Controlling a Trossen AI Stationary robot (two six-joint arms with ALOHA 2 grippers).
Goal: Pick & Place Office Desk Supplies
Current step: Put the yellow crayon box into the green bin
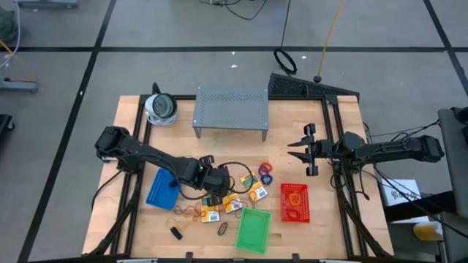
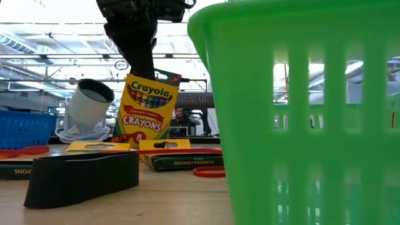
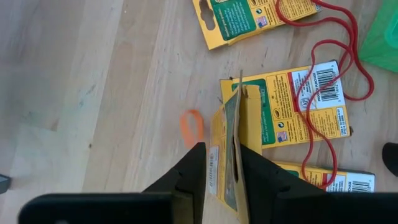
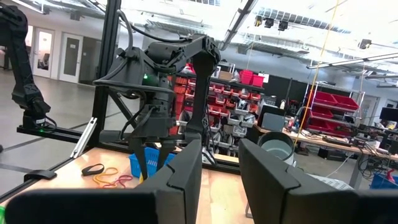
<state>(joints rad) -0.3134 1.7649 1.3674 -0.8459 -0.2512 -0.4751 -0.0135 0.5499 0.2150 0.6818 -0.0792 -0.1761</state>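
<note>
My left gripper [image 1: 217,188] hangs over the table's middle, pointing steeply down, shut on a yellow crayon box [image 2: 147,109] that stands nearly upright. Other crayon boxes [image 3: 298,106] lie flat around it, with a red rubber band [image 3: 336,93] draped over them and a small orange band [image 3: 193,127] beside them. More bands [image 1: 265,172], some wide and black, lie scattered about. My right gripper [image 4: 221,180] waits open in the air at the table's right side [image 1: 302,150], nothing between its fingers. My left gripper pinches the crayon box between its two fingers, one on each broad face [image 3: 217,163], at the box's upper end [image 2: 149,78]. The fingers come from above, slanting down. The box hangs almost upright below them; flat boxes hide its lower end, so I cannot tell whether it touches the table.
A blue basket [image 1: 162,188] sits left of the held box, a green basket [image 1: 254,229] near the front edge, a red basket [image 1: 295,202] to the right. The grey perforated shelf [image 1: 230,109] and a round white-grey object [image 1: 161,108] stand at the back.
</note>
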